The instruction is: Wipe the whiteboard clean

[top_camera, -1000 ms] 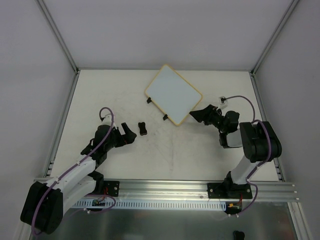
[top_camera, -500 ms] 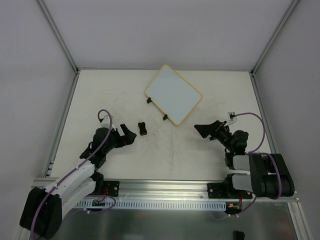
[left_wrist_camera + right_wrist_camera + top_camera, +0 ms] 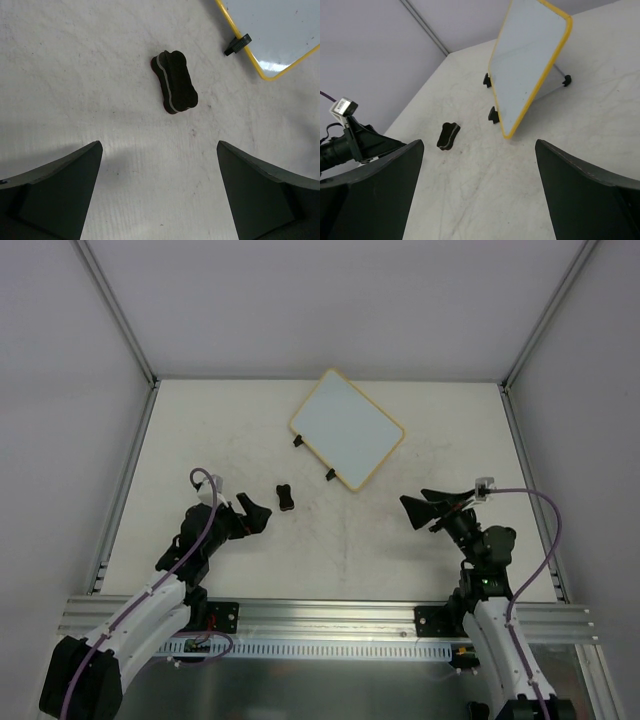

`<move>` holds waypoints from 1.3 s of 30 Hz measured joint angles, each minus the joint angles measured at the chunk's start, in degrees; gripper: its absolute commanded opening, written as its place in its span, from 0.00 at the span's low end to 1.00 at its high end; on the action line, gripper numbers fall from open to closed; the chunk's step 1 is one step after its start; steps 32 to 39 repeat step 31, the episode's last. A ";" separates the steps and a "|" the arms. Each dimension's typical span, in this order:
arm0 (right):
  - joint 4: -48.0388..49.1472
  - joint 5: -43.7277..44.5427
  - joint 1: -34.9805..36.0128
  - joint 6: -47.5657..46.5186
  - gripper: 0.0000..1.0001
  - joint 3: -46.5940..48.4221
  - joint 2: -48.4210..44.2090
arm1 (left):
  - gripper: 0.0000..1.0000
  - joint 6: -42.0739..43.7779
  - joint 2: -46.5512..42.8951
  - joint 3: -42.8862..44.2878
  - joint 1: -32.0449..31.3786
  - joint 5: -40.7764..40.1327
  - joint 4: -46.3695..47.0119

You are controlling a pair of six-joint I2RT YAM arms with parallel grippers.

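Note:
The whiteboard [image 3: 346, 428] stands tilted on two black clips at the back middle of the table, white with a thin yellow frame. It also shows in the right wrist view [image 3: 527, 62] and a corner of it in the left wrist view [image 3: 272, 30]. The small black eraser [image 3: 285, 497] lies on the table left of the board, also in the left wrist view [image 3: 175, 82] and the right wrist view [image 3: 448, 135]. My left gripper [image 3: 252, 511] is open and empty, just left of the eraser. My right gripper [image 3: 423, 510] is open and empty, right of the board's near corner.
The white table top [image 3: 340, 540] is scuffed. Grey walls and metal posts [image 3: 120, 320] bound it at the back and sides. An aluminium rail [image 3: 330, 615] with the arm bases runs along the near edge.
My right arm has pulled back toward its base, its gripper moving away from the board's corner toward the near right. My left arm has drawn back slightly. Board and eraser have not moved.

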 measured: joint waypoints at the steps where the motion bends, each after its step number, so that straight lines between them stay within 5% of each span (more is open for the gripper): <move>1: -5.25 1.07 0.00 -1.16 0.99 -0.02 -4.35 | 0.99 0.00 0.02 -0.04 0.00 0.00 0.00; 5: -18.36 3.06 0.00 -3.78 0.99 -0.02 -12.09 | 0.99 0.00 0.04 -0.09 0.00 0.13 0.07; 15: -32.85 3.65 0.00 -5.33 0.99 0.09 -12.68 | 0.99 0.02 -4.81 -2.03 -0.02 1.25 1.05; 39: -33.22 3.85 0.00 -5.05 0.99 0.02 -15.23 | 0.99 0.02 -5.79 -3.21 -0.04 1.46 1.70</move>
